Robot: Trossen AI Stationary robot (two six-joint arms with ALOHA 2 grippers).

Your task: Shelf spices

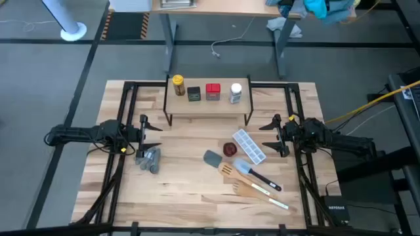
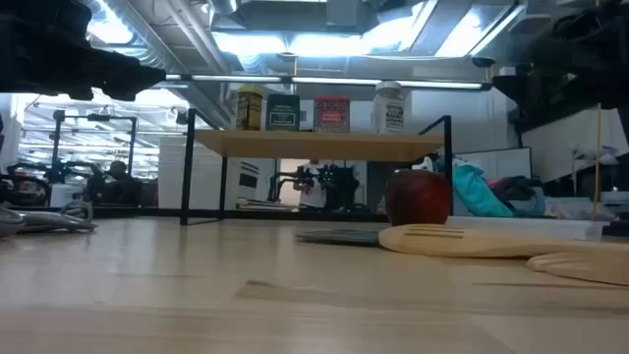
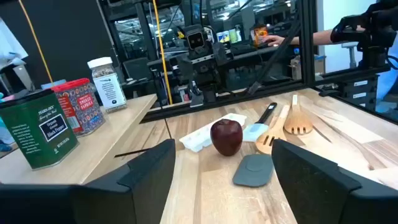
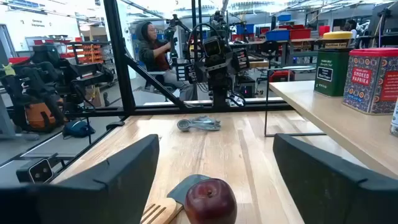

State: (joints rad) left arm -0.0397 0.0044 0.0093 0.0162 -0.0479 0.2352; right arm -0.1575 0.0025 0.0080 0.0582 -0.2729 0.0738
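Left claw [image 1: 146, 133] open, empty, at table's [image 1: 184, 190] left side beside measuring spoons [image 1: 148, 160]. Right claw [image 1: 275, 136] open, empty, at right side. Between them, farther back: shelf [image 1: 207, 105] carrying all four spices [image 1: 207, 91] in a row, upright.

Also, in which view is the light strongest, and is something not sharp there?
Low view: bright ceiling lights glare behind the shelf, so the spices look backlit, and the near tabletop is blurred. High view: even light, soft shadows only.
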